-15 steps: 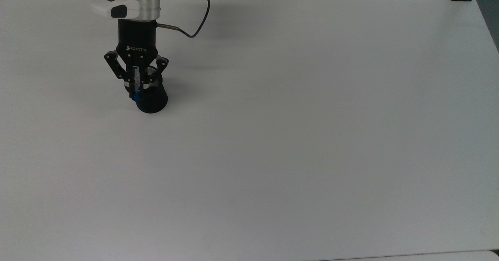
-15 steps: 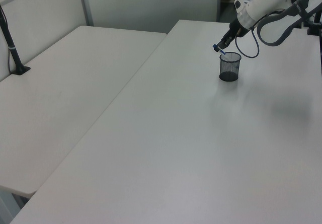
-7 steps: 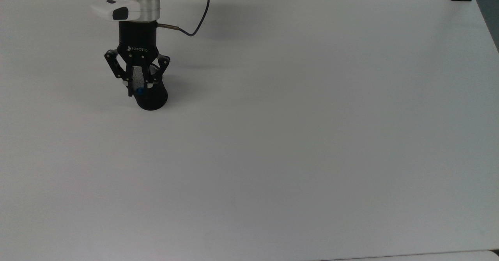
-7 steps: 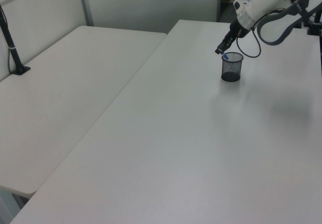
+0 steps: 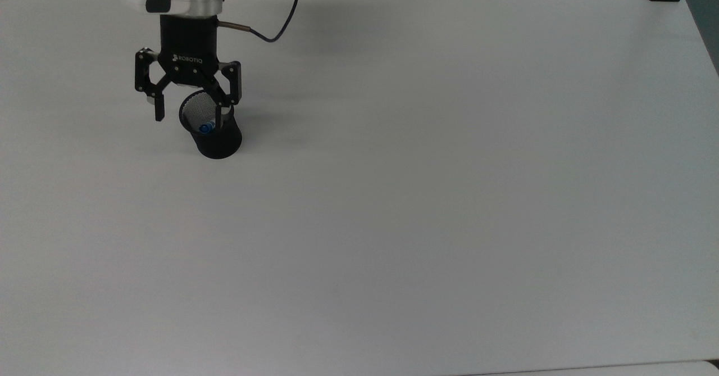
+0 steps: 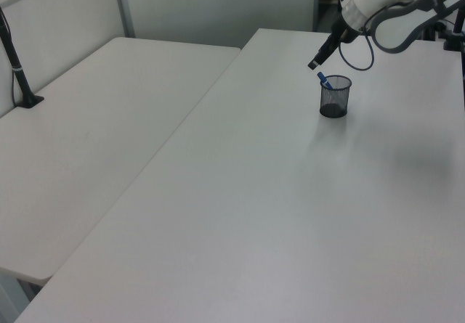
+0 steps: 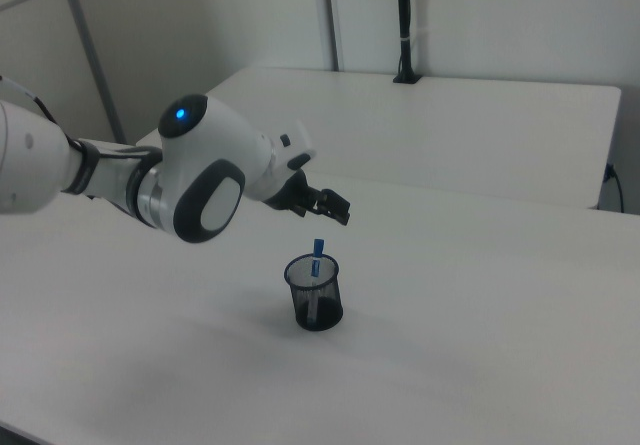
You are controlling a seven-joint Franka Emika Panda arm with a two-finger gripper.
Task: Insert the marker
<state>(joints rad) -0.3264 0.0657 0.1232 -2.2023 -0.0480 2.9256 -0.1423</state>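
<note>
The marker [image 5: 206,126] stands inside the black mesh cup [image 5: 216,140], its blue end [image 7: 318,248] sticking up above the rim and leaning on the wall. In the left view the marker [image 6: 324,81] tilts toward the left view's left inside the cup [image 6: 334,97]. My gripper [image 5: 191,111] hangs open above the cup, nothing between its fingers, one fingertip [image 5: 159,113] off to the top view's left of the cup. The right view has the gripper [image 7: 330,206] up and a little behind the cup [image 7: 314,293].
The cup stands on a wide white table [image 5: 421,196]. A second white table [image 6: 94,134] adjoins it at the left view's left, with a black post [image 6: 18,69] clamped on it. The arm's cable [image 5: 275,27] loops behind the gripper.
The gripper opened and let go of the marker, which dropped into the cup. The gripper then rose a little, almost straight up.
</note>
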